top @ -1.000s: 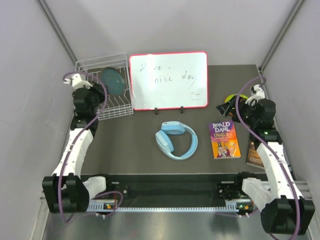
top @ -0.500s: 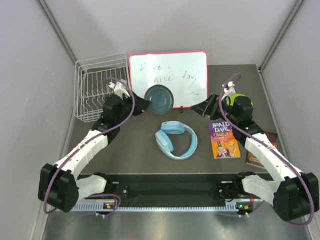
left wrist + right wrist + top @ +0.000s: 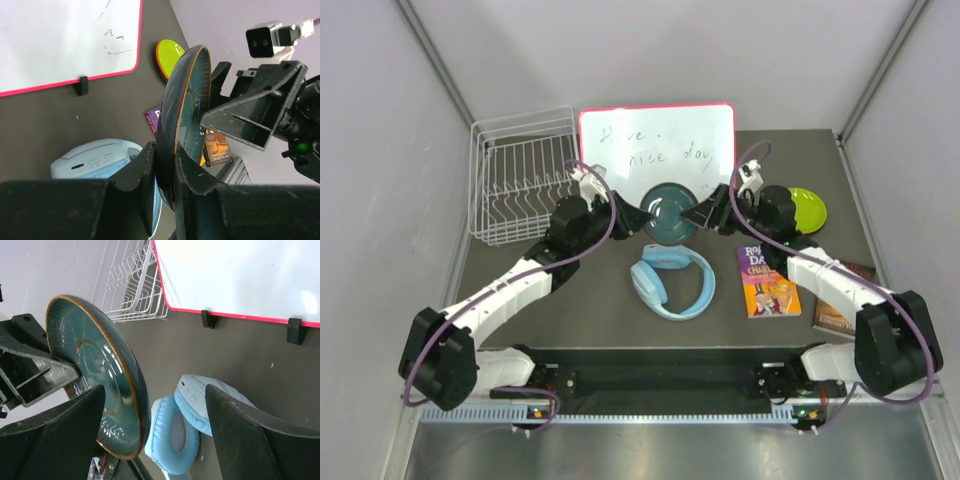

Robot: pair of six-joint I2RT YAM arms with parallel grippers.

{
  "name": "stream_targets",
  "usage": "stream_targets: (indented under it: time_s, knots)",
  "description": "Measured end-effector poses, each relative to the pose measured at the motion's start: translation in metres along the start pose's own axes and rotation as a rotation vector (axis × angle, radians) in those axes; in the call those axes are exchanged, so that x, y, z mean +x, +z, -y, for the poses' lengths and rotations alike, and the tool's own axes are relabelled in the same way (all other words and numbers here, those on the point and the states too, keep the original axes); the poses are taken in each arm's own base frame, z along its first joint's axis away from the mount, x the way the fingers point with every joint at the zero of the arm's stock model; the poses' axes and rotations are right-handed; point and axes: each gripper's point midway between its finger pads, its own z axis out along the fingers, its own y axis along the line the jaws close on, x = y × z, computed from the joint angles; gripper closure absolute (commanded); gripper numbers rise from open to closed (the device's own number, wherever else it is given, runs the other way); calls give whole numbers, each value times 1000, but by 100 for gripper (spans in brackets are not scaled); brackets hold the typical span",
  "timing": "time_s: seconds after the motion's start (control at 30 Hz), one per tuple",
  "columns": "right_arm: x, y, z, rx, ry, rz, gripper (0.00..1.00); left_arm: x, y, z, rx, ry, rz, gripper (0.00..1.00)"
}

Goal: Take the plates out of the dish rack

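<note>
A dark teal plate (image 3: 668, 213) with a brown rim is held roughly level in the air before the whiteboard. My left gripper (image 3: 638, 215) is shut on its left rim; the left wrist view shows both fingers pinching the plate (image 3: 182, 100). My right gripper (image 3: 698, 214) is open at the plate's right side. In the right wrist view the plate's rim (image 3: 100, 375) stands between its spread fingers (image 3: 55, 440). The white wire dish rack (image 3: 520, 180) at the back left holds no plates. A lime green plate (image 3: 807, 207) lies flat on the table at the right.
A red-framed whiteboard (image 3: 657, 160) lies face up behind the plate. Light blue headphones (image 3: 670, 280) lie just below it. A Roald Dahl book (image 3: 768, 278) and a darker book (image 3: 835, 305) lie at the right. Grey walls close in on both sides.
My left arm lifted the teal plate out of the rack and carried it right to the middle. My right arm swung left from the green plate to the teal plate's right edge.
</note>
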Motion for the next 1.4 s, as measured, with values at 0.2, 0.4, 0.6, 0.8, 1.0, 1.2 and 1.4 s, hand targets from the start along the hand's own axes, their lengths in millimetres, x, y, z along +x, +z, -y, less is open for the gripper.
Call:
stream_targets:
  time_s: [0.2, 0.4, 0.6, 0.8, 1.0, 1.2, 1.4]
  knots:
    - [-5, 9, -12, -90, 14, 9, 76, 8, 8, 2, 33, -2, -23, 100]
    - [-12, 7, -20, -170, 31, 45, 100, 3, 15, -4, 50, -44, -11, 82]
    - [-4, 0, -7, -139, 58, 52, 100, 21, 26, -14, 48, -37, -67, 22]
    - [-39, -51, 26, 28, 49, 160, 100, 37, 25, -32, -26, 81, -112, 1]
    - [-124, -149, 92, 359, 18, 462, 100, -1, -5, -48, -195, 308, 12, 1]
    - [-137, -192, 153, 645, 54, 500, 100, -41, -42, -45, -288, 447, 167, 1]
    - [-127, -193, 214, 815, 131, 409, 100, -51, -63, -60, -398, 498, 217, 1]
